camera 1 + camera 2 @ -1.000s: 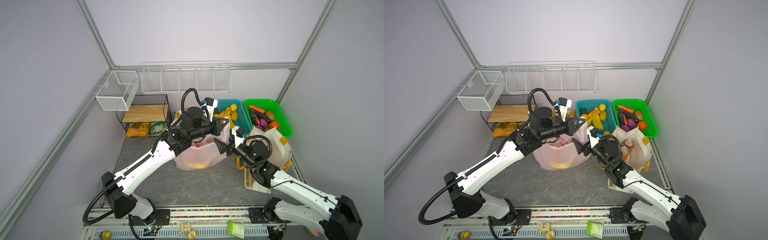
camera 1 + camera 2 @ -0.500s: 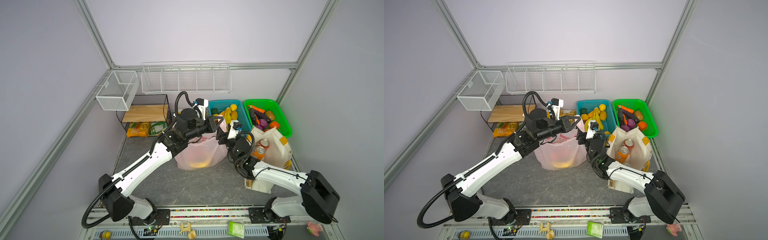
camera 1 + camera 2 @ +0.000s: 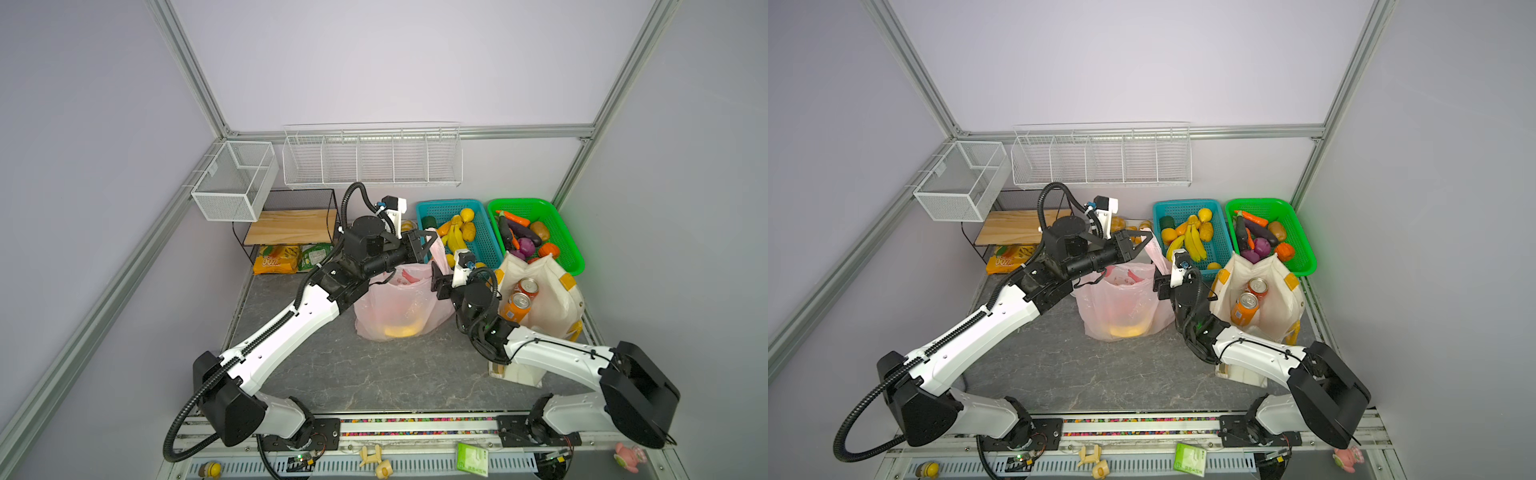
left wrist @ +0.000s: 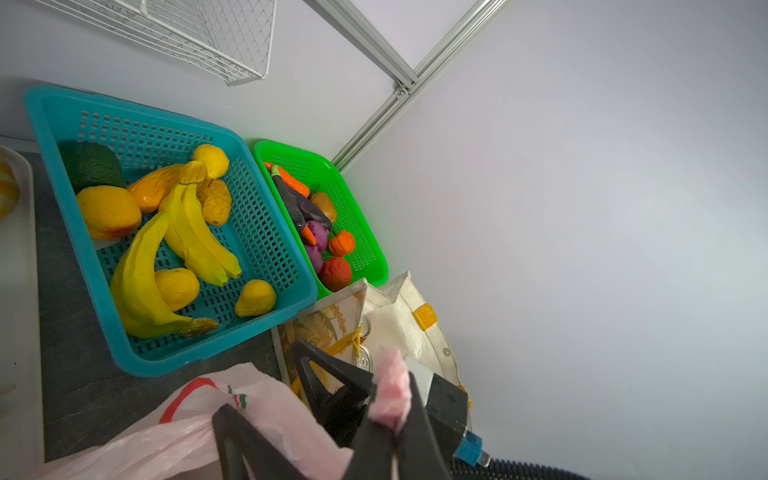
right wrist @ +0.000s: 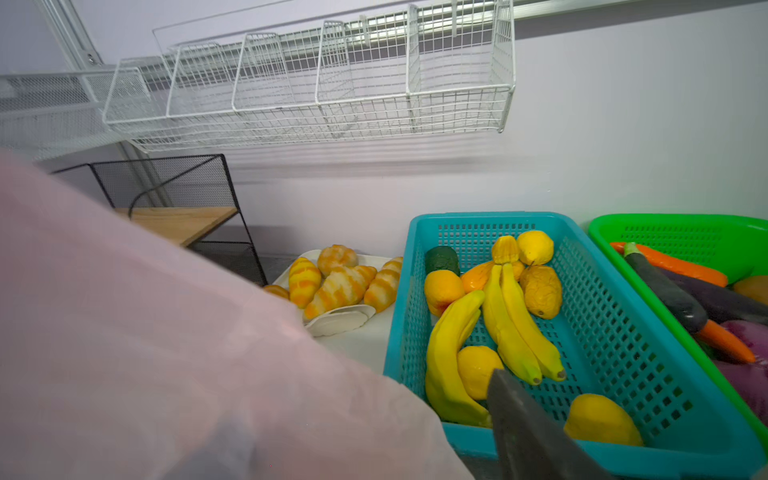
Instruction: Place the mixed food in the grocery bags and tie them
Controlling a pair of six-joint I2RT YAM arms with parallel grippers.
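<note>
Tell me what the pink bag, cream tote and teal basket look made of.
The pink bag: thin glossy plastic film; contents show through. The cream tote: probably canvas, matte, softly creased. The teal basket: rigid moulded plastic, perforated walls.

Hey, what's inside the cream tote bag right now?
In both top views the cream tote holds two cans, tops up: a red can and an orange can. Its walls hide anything lower down beside them.
</note>
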